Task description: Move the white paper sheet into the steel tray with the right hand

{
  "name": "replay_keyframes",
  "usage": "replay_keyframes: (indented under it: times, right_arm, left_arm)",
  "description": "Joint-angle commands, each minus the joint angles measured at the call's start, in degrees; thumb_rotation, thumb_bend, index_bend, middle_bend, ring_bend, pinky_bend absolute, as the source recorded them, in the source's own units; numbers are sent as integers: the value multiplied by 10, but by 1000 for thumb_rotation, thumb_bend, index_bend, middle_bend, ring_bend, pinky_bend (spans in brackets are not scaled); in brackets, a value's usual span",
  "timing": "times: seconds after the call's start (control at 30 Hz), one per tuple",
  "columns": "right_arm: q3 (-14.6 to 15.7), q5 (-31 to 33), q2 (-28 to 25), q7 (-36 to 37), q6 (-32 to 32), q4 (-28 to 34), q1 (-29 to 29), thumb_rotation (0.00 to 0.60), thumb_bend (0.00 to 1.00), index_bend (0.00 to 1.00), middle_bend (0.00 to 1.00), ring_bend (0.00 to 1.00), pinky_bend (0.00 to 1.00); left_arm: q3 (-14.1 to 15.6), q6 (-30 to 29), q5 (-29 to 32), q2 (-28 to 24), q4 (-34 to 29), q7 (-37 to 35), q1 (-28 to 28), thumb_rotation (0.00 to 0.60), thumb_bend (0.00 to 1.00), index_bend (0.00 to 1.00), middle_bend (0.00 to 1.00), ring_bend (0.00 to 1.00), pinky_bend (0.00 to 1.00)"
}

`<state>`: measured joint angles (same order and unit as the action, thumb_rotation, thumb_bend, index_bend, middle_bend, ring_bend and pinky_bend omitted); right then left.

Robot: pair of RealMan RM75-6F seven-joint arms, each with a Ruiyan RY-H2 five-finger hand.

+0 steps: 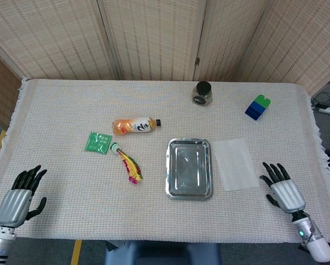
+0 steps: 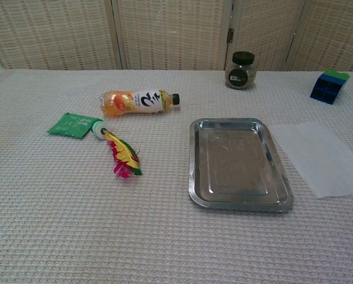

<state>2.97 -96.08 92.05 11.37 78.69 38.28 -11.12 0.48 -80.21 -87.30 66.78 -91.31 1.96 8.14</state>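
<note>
The white paper sheet point(image 1: 235, 163) point(image 2: 321, 156) lies flat on the cloth, just right of the steel tray point(image 1: 189, 189) point(image 2: 240, 203), which holds nothing. My right hand point(image 1: 282, 189) hovers near the front right edge, a short way right of and nearer than the sheet, fingers spread and holding nothing. My left hand point(image 1: 20, 197) hovers at the front left corner, fingers also spread and bare. Neither hand shows in the chest view.
An orange drink bottle point(image 1: 135, 125) lies left of the tray, with a green packet point(image 1: 98, 142) and a feathered shuttlecock point(image 1: 128, 164) below it. A dark-lidded jar point(image 1: 202, 93) and a blue-green block point(image 1: 257, 107) stand at the back.
</note>
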Motion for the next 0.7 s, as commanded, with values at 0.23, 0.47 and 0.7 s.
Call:
replay_keyframes:
  times: [0.23,0.47,0.7]
  right_arm:
    - [0,13,67,44,-24,-93,-15,600,425,322,0,0,0]
    - [1,9,88,55,-6,-120,-22,600,425,322,0,0,0]
    - [5,8,96,37,0,-132,-26,600,425,322,0,0,0]
  left_arm:
    - [-4,8,13,3,4,6,2,600,539,86,27,0,0]
    - [-5,10,16,4,6,7,2,600,539,92,28,0,0]
    - [-9,7,24,10,13,28,1,600,539,91,32,0,0]
